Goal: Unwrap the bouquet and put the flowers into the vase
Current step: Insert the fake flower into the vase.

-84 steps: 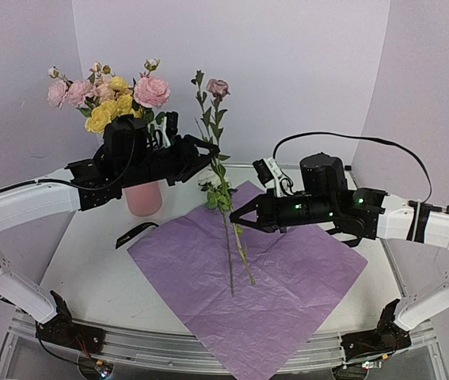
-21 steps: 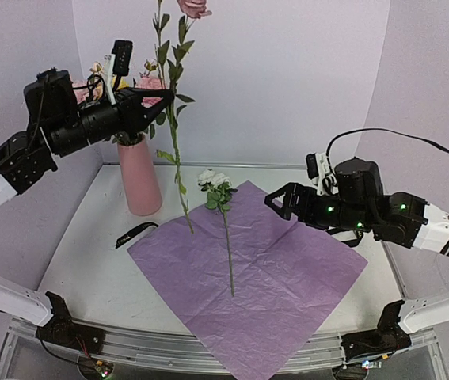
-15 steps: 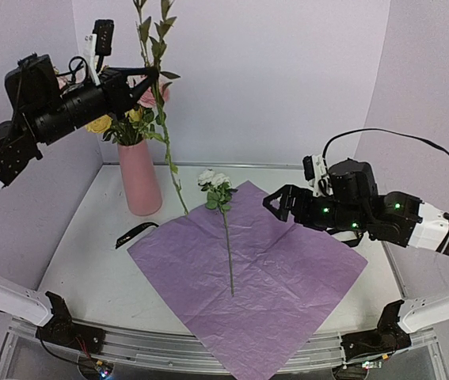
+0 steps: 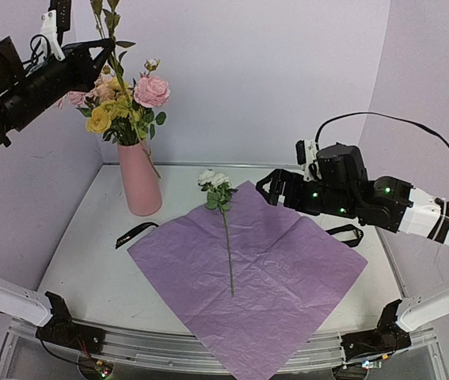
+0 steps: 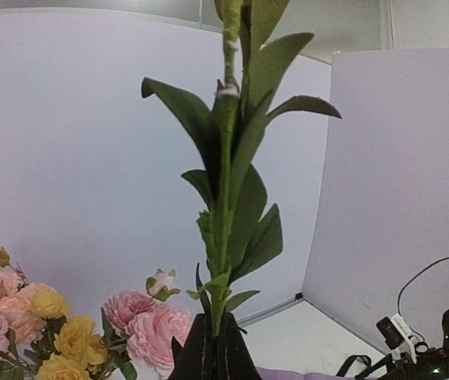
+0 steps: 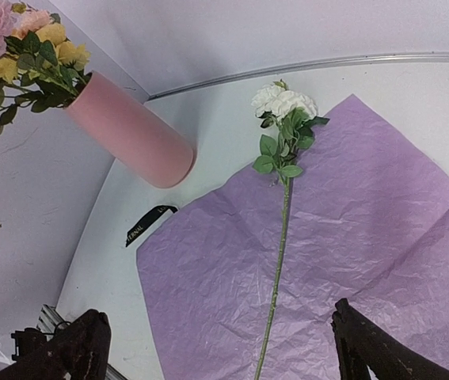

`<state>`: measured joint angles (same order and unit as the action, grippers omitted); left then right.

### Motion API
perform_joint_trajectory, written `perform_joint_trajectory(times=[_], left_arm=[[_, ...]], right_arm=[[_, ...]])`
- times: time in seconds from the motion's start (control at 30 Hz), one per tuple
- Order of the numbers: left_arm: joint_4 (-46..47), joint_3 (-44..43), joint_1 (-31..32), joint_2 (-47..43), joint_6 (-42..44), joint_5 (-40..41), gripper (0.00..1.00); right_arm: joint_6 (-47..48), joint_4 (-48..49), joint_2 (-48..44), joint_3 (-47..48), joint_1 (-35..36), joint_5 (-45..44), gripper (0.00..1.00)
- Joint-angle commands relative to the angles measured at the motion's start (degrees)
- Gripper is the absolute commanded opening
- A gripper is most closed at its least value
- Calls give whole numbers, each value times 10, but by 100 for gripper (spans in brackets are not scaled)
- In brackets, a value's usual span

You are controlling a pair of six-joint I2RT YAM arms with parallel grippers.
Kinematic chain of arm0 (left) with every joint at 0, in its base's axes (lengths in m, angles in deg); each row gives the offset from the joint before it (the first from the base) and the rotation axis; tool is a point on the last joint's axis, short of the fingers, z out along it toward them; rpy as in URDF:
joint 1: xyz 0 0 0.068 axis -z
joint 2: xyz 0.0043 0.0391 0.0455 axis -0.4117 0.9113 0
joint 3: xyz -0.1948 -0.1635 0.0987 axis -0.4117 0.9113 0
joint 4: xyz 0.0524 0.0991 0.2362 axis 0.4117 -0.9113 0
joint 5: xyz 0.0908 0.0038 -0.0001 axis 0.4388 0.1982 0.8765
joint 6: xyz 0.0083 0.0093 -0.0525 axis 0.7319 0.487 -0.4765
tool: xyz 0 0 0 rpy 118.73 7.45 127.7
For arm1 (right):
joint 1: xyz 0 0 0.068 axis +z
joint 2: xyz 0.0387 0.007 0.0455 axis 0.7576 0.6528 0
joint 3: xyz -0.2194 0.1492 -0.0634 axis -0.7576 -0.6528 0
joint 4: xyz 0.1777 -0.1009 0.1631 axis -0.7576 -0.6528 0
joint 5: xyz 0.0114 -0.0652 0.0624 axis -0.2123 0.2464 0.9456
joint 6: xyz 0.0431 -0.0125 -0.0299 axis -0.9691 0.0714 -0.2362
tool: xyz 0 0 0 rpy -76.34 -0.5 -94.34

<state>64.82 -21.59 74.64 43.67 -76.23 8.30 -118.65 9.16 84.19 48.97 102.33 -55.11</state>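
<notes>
Overhead: the left gripper [image 4: 104, 49] sits high, pinched shut on a leafy stem [image 4: 118, 77] that stands steeply. Its top is out of frame and its tip hangs just beside the pink vase [image 4: 142, 188]. The right gripper [image 4: 270, 188] gapes wide, with the white flower [image 4: 214, 180] just beyond its fingertips on the purple paper sheet [image 4: 287, 277].

Left wrist: the fingers [image 5: 196, 360] clamp the stem, which rises straight up from them.

Right wrist: the fingers [image 6: 78, 352] are spread wide. The white flower's stem runs lengthwise between them, bloom pointing ahead.

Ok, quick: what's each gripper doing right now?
Left gripper: shut on a leafy flower stem.
Right gripper: open, holding nothing.
</notes>
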Motion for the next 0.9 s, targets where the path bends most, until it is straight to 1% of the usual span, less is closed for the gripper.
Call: perform_joint_trajectory(times=[0.0,0.1,0.17,0.27,0.47,0.57,0.67,0.77,0.87], left_arm=[[-2,-29,3,-24,22,49,0],[-11,-27,3,-46,27,80,0],[-11,-22,4,-60,46,102,0],[-14,-23,3,-68,84,135,0],[-10,2,3,-79,177,198,0],[23,28,3,-90,233,255,0],[76,67,3,-110,271,292,0],[141,109,3,-133,290,307,0],[166,131,3,-133,298,312,0]], right_arm=[[18,9,-9,7,2,-22,98],[30,14,-9,2,2,-17,98],[38,18,-3,1,3,-9,98],[53,21,10,10,2,6,98],[79,21,35,37,2,27,98],[86,21,42,44,2,34,98],[91,21,46,47,3,37,98],[96,21,48,48,2,41,98],[102,21,49,51,2,48,98]])
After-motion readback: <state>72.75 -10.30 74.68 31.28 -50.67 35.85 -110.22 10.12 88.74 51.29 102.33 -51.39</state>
